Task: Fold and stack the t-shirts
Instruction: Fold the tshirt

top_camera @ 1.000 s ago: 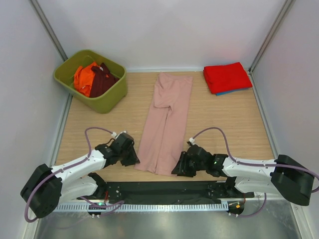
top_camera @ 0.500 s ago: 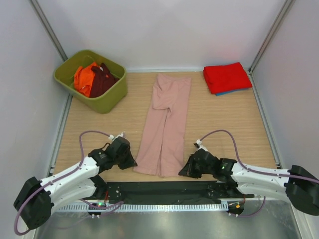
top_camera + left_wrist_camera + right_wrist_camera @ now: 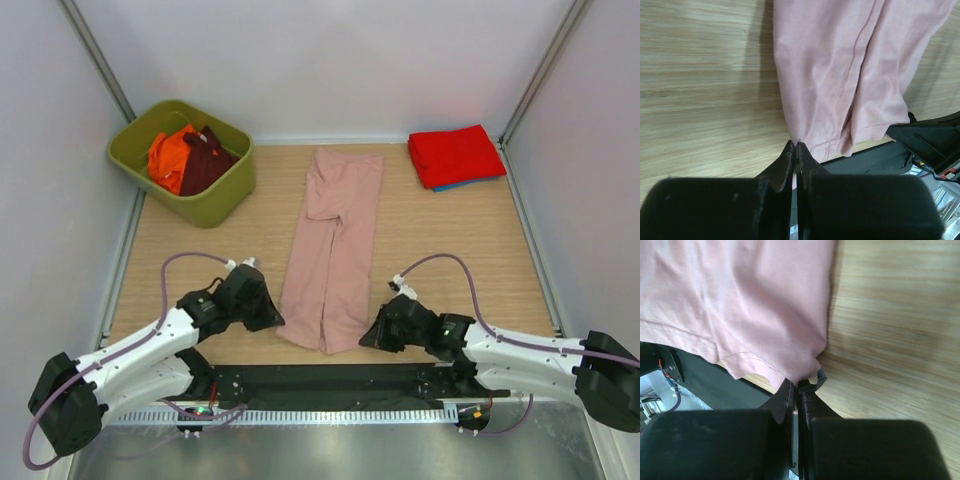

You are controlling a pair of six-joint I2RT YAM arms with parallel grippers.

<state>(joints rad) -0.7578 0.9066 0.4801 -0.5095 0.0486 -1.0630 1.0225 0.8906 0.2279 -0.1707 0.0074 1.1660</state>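
Pink cloth is now caught in both sets of fingers. A second ago the left gripper [image 3: 270,320] and the right gripper [image 3: 366,338] had their fingers spread apart beside the near end of the pink t-shirt [image 3: 335,230]. Now both have snapped tight. In the left wrist view the fingers [image 3: 783,162] are pressed together with the shirt's near left corner pinched at their tips. In the right wrist view it is the same, with the near right corner pinched. The rest of the shirt runs away from the fingertips in a long thin strip, lying flat on the wooden table [image 3: 450,250]. Its sides look already folded in. The near edge has moved only a tiny bit, so the shirt is only just starting to be lifted. I think the grab is the start of the next fold. The two arms would need to lift the near end together and carry it away from them, toward the far end of the strip. If one corner slips out, the fold will go crooked. Far past the right fingers, a folded red t-shirt [image 3: 455,152] lies on top of a blue one [image 3: 468,184]. That looks like the pile this shirt will join. Far past the left fingers and off to their left, a green bin [image 3: 215,212] holds an orange t-shirt [image 3: 166,158] and a maroon t-shirt [image 3: 205,162], both not yet folded.
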